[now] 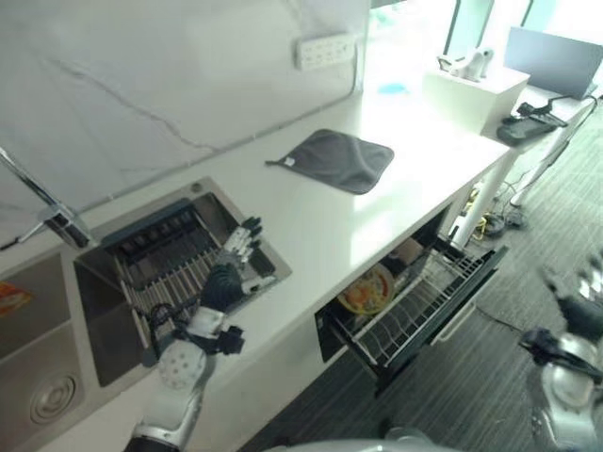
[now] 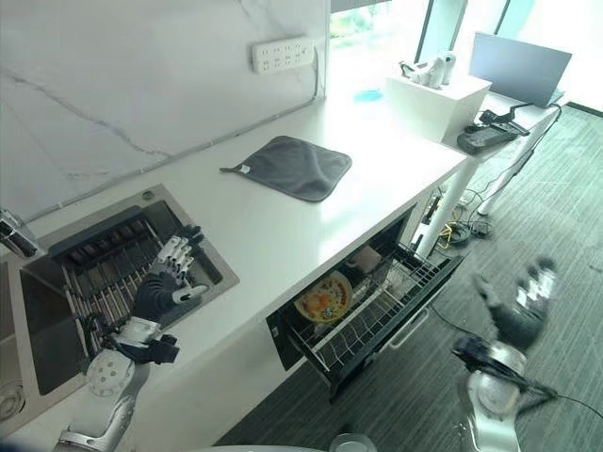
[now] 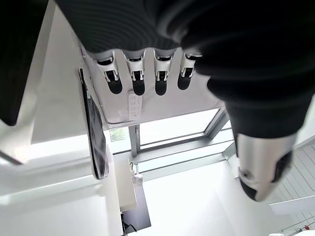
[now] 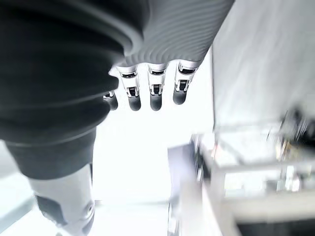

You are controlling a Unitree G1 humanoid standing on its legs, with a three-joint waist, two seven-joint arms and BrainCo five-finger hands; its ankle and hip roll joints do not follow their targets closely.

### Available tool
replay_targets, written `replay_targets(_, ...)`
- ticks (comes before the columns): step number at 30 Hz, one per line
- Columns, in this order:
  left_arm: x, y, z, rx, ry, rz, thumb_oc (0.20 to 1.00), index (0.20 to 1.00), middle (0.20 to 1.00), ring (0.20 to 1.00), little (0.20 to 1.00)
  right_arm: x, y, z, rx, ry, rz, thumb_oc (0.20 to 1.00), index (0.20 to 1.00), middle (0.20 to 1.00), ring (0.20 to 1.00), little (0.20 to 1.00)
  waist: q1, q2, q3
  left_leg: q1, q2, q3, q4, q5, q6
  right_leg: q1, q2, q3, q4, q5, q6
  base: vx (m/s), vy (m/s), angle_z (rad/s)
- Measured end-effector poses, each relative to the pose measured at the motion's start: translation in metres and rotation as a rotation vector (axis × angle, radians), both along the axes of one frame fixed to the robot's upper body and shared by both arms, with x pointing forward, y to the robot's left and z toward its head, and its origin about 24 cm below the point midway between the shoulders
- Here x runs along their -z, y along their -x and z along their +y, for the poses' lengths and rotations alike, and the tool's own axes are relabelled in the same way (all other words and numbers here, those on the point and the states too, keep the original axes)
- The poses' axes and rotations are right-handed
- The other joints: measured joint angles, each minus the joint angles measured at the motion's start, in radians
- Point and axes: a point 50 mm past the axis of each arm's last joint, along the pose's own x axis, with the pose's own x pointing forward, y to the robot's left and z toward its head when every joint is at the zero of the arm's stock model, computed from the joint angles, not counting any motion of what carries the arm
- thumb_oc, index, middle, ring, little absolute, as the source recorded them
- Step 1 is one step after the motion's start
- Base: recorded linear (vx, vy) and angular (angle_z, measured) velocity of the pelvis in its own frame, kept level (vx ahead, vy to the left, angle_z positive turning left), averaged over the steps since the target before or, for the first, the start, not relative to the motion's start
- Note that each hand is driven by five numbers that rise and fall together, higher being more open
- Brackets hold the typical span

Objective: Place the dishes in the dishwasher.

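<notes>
A long white counter (image 1: 311, 221) runs along a white marble wall (image 1: 141, 75). A power strip (image 1: 325, 50) hangs on the wall. A grey cloth (image 1: 337, 158) lies on the counter. The floor (image 2: 528, 207) is dark carpet. Bright light comes through the windows (image 2: 377, 19).

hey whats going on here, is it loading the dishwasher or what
Looks like it. The dishwasher drawer under the counter is pulled open, with a yellow plate standing in its rack. The left hand is open over the drying rack in the sink, holding nothing. The right hand is open and empty too, raised beside the drawer. A grey cloth lies flat on the counter.
</notes>
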Motion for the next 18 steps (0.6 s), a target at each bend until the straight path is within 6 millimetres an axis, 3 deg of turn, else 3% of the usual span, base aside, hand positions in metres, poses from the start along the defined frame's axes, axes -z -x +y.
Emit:
replay_targets(1, 0.003, -0.001, -0.001, 0.021, -0.004, 0.017, 1.000, 1.000, 1.000, 1.000, 1.000, 0.019, 0.009, -0.005, 0.093, -0.114, 0.023, 1.000, 1.000, 1.000, 1.000, 1.000, -0.003, 0.001, -0.001, 0.008, -0.002, 0.003, -0.002, -0.001, 0.000, 0.011, -0.002, 0.001, -0.011, 0.010, -0.005, 0.03, 0.000, -0.09)
replay_targets(4, 0.011, -0.003, -0.009, 0.110, 0.006, 0.070, 1.000, 1.000, 1.000, 1.000, 1.000, 0.045, 0.019, -0.004, 0.160, -0.226, 0.089, 1.000, 1.000, 1.000, 1.000, 1.000, -0.007, 0.014, -0.003, 0.001, -0.007, 0.004, -0.006, -0.005, 0.001, 0.012, -0.008, 0.002, -0.017, 0.009, -0.003, 0.00, -0.003, 0.00)
replay_targets(6, 0.016, -0.003, -0.026, 0.226, -0.006, 0.110, 1.000, 1.000, 1.000, 1.000, 1.000, 0.061, 0.027, -0.001, 0.199, -0.302, 0.132, 1.000, 1.000, 1.000, 1.000, 1.000, -0.006, 0.023, -0.003, -0.005, -0.011, 0.000, -0.006, -0.005, 0.002, 0.011, -0.011, -0.001, -0.022, 0.010, -0.004, 0.00, -0.004, 0.07)
replay_targets(7, 0.025, 0.001, -0.044, 0.363, -0.019, 0.161, 1.000, 1.000, 1.000, 1.000, 1.000, 0.071, 0.030, 0.002, 0.195, -0.346, 0.162, 1.000, 1.000, 1.000, 1.000, 1.000, -0.007, 0.033, -0.002, -0.006, -0.015, -0.003, -0.006, -0.005, 0.002, 0.015, -0.015, -0.004, -0.033, 0.011, -0.004, 0.00, -0.002, 0.04)
replay_targets(8, 0.025, 0.001, -0.044, 0.363, -0.019, 0.161, 1.000, 1.000, 1.000, 1.000, 1.000, 0.071, 0.030, 0.002, 0.195, -0.346, 0.162, 1.000, 1.000, 1.000, 1.000, 1.000, -0.007, 0.033, -0.002, -0.006, -0.015, -0.003, -0.006, -0.005, 0.002, 0.015, -0.015, -0.004, -0.033, 0.011, -0.004, 0.00, 0.000, 0.03)
replay_targets(12, 0.033, 0.008, -0.083, 0.587, -0.076, 0.207, 1.000, 1.000, 1.000, 1.000, 1.000, 0.096, 0.036, 0.011, 0.159, -0.460, 0.221, 1.000, 1.000, 1.000, 1.000, 1.000, -0.009, 0.041, -0.002, -0.007, -0.017, -0.017, -0.006, -0.004, 0.002, 0.023, -0.016, -0.020, -0.042, 0.015, -0.004, 0.01, 0.019, 0.10)
replay_targets(15, 0.030, 0.004, -0.088, 0.595, -0.075, 0.190, 1.000, 1.000, 1.000, 1.000, 1.000, 0.106, 0.033, 0.020, 0.127, -0.551, 0.224, 1.000, 1.000, 1.000, 1.000, 1.000, -0.008, 0.045, 0.000, -0.007, -0.017, -0.020, -0.006, -0.005, 0.003, 0.016, -0.017, -0.023, -0.018, 0.012, -0.002, 0.00, 0.057, 0.05)
replay_targets(18, 0.019, -0.007, -0.088, 0.621, -0.068, 0.160, 1.000, 1.000, 1.000, 1.000, 1.000, 0.112, 0.017, 0.028, 0.085, -0.613, 0.229, 1.000, 1.000, 1.000, 1.000, 1.000, -0.003, 0.065, 0.014, -0.015, -0.031, -0.023, 0.004, -0.006, 0.006, -0.029, -0.031, -0.021, 0.079, -0.034, 0.006, -0.07, 0.057, 0.07)
